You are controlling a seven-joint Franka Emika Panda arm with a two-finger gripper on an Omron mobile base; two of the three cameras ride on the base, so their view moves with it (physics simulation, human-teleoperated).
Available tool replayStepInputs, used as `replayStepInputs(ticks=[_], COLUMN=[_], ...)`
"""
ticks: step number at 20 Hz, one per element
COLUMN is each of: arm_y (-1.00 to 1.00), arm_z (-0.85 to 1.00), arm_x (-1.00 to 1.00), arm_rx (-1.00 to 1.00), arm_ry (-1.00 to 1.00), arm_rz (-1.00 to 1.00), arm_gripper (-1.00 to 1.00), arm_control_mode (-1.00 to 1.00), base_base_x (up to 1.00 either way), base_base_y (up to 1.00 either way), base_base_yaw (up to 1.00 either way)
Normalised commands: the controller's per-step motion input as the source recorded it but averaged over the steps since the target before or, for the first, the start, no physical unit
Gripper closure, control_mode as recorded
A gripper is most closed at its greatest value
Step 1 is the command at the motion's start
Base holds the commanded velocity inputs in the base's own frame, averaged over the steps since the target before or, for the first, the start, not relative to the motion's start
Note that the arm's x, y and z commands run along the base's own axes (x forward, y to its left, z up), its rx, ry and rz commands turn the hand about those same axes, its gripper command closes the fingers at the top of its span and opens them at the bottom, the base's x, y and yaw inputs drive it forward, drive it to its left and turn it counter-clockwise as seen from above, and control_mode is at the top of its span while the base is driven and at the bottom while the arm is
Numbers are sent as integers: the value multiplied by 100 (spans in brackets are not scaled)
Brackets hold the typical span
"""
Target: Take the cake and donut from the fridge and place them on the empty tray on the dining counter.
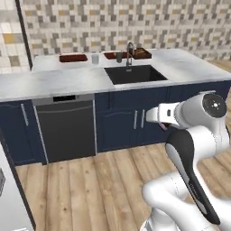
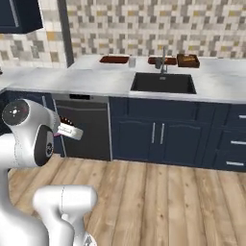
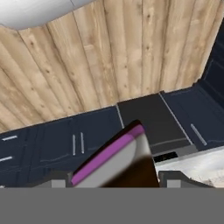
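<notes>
Spanning both base views, the dining surface (image 1: pixel 54 81) runs long and pale across dark navy cabinets, with a tiled wall (image 1: pixel 135 22) behind it and a wood plank floor (image 1: pixel 103 180) in front. A black dishwasher (image 1: pixel 66 128) sits in the cabinet front left of the black sink (image 1: pixel 134 73), and a faucet (image 1: pixel 130 54) rises at the sink's back edge.

Along the back of the surface lies the empty reddish-brown tray (image 1: pixel 73 57), left of the sink. A small grey cup (image 1: pixel 94 59) stands just right of it. A second matching tray (image 1: pixel 110 55) lies behind the faucet, and a brown box-like thing (image 1: pixel 142 53) sits to the right of that; what is in them is too small to tell.

The white arm is folded close to the base, well short of the surface. In the hand view, the pincer (image 3: pixel 114 175) is clamped on the cake (image 3: pixel 118 162): a dark brown slice with a magenta-pink band and a pale face, held between the two dark tips and tilted in that view. Beyond it show the navy cabinet fronts, the dishwasher and the floor. From the base cameras the hand sticks out past the arm's own links.
</notes>
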Motion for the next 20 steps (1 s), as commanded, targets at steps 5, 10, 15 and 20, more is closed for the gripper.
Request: replayStepInputs(ticks=[5,10,15,20], arm_y=[0,0,0,0], arm_z=[0,0,0,0], arm_x=[0,0,0,0], arm_rx=[0,0,0,0], arm_ry=[0,0,0,0], arm_rz=[0,0,0,0], arm_gripper=[100,100,100,100], arm_control_mode=[100,100,100,100], base_base_x=[28,40,46,34], base_base_y=[24,33,63,69], base_base_yaw=[-44,-43,-41,-42])
